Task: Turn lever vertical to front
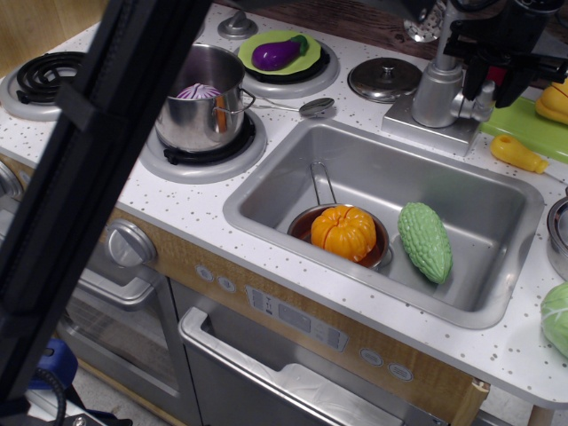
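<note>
The stubby silver faucet body (437, 93) stands on its base behind the sink. The lever (485, 92) sits on its right side, and only a small silver part shows between the black fingers. My gripper (490, 80) hangs over the lever from the top right. Its jaws stand apart on either side of the lever, with no clear contact. A red part shows behind the lever. The tall spout top is hidden by the gripper body.
The sink (497, 222) holds a small pan with an orange pumpkin (344, 231) and a green gourd (424, 240). A pot (200, 111), a round lid (383, 78), an eggplant plate (277, 53) and a green board (532, 124) surround it. My black arm (98, 177) crosses the left foreground.
</note>
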`<state>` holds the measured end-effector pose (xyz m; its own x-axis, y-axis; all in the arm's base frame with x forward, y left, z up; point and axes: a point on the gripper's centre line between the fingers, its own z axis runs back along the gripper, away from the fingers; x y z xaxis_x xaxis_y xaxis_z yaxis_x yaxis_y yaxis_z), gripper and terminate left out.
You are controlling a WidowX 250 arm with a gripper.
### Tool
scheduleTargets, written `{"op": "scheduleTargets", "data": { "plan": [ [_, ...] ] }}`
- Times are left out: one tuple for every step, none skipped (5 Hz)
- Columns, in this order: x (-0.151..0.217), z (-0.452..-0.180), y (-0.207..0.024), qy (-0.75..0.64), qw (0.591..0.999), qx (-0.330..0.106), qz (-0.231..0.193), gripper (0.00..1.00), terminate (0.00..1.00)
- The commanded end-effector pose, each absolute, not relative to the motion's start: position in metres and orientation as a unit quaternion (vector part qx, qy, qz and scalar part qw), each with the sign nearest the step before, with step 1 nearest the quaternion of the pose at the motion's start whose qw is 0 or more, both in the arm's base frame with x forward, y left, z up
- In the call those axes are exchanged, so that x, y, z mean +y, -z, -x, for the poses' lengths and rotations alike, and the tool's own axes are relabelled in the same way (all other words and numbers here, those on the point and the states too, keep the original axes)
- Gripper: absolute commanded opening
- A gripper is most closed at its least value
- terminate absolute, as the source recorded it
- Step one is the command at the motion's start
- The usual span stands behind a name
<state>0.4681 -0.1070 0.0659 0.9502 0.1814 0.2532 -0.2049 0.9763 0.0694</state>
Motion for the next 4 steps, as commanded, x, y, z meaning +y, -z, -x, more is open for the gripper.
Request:
{"op": "scheduleTargets", "data": {
  "plan": [
    [-0.115, -0.463, -0.072, -0.105, 0.987, -0.123, -0.015, 0.0, 0.0],
    [-0.118, -0.459, -0.063, -0.102, 0.989, -0.105, -0.008, 0.0, 0.0],
    [-0.121, -0.454, -0.052, -0.103, 0.99, -0.101, -0.006, 0.0, 0.0],
    [-0.121, -0.452, -0.037, -0.101, 0.99, -0.1, -0.002, 0.0, 0.0]
  ]
}}
